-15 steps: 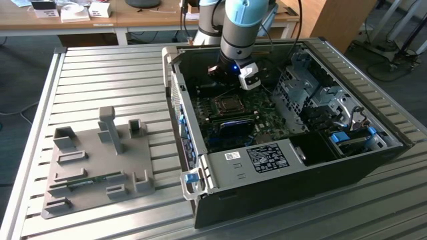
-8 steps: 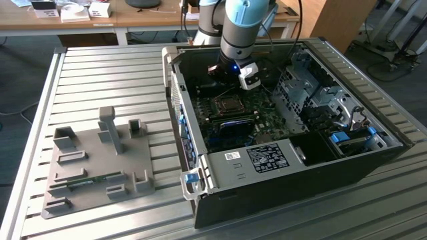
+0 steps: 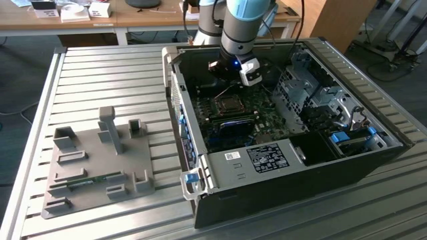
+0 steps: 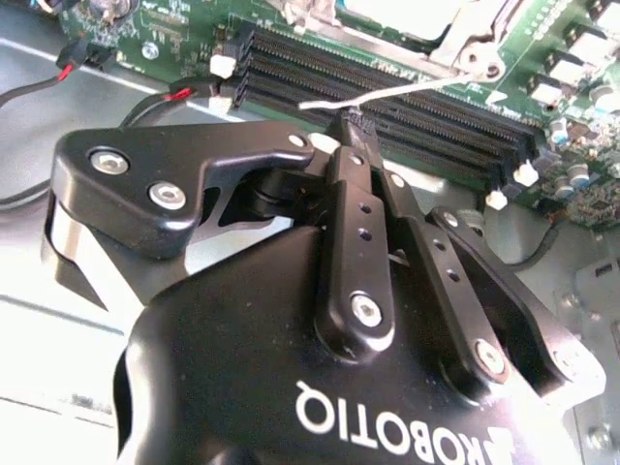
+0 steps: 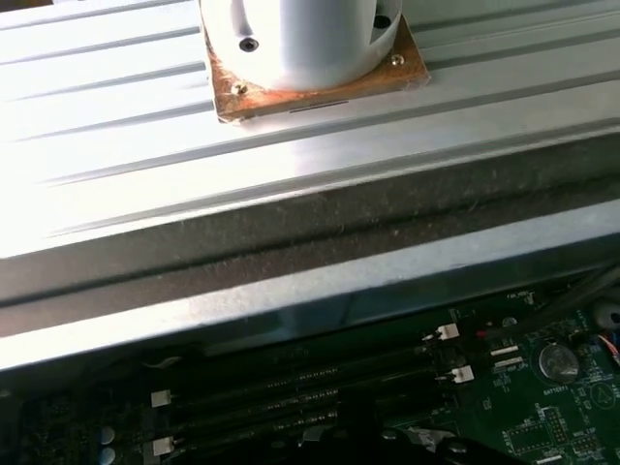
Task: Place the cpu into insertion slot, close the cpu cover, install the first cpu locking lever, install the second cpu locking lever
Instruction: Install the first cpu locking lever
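The open computer case [image 3: 267, 165] lies on the slatted table, with the green motherboard [image 3: 267, 120] inside it. In the exterior view the cpu socket [image 3: 228, 103] sits mid-board, its cpu cover lying flat. My gripper [image 3: 230, 75] hangs just beyond the socket. The second wrist view has the black fingers [image 4: 360, 208] pressed together, and my gripper [image 4: 353, 124] ends right at a thin silver locking lever [image 4: 407, 89]. That lever slants out from the socket corner over the memory slots [image 4: 387, 107]. Part of the cpu cover [image 4: 455, 34] and the pale cpu [image 4: 387, 10] show beyond it.
A grey parts fixture [image 3: 100, 165] stands on the table at the exterior view's left. Drive cages [image 3: 313, 100] and blue clips [image 3: 340, 137] fill the case's other side. Red-black cables [image 4: 97, 63] run by the board. The arm's base plate [image 5: 310, 77] sits past the case wall [image 5: 291, 291].
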Robot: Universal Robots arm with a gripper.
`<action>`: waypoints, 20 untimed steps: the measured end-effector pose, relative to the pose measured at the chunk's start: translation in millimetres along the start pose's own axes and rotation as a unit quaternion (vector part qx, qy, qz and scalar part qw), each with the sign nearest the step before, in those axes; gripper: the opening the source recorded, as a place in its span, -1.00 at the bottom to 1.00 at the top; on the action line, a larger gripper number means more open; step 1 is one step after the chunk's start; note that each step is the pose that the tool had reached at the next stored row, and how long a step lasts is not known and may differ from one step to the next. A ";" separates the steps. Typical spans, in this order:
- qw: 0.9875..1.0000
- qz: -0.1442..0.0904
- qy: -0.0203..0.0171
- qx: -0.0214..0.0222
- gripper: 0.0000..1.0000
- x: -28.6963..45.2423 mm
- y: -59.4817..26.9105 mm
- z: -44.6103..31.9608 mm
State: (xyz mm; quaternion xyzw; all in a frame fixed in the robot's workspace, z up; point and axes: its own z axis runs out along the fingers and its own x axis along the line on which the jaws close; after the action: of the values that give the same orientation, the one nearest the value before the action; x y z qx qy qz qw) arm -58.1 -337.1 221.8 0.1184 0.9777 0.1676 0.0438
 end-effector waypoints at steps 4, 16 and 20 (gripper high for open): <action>1.000 0.000 0.000 0.000 -0.79 0.3 0.0 -0.2; 1.000 -0.001 -0.003 -0.001 -0.79 3.0 -0.4 -1.4; 1.000 -0.001 -0.003 -0.001 -0.79 2.9 0.5 -3.5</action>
State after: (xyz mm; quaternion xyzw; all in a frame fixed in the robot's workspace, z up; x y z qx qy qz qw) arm -61.2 -337.1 225.1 0.1178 0.9776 0.1682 0.0473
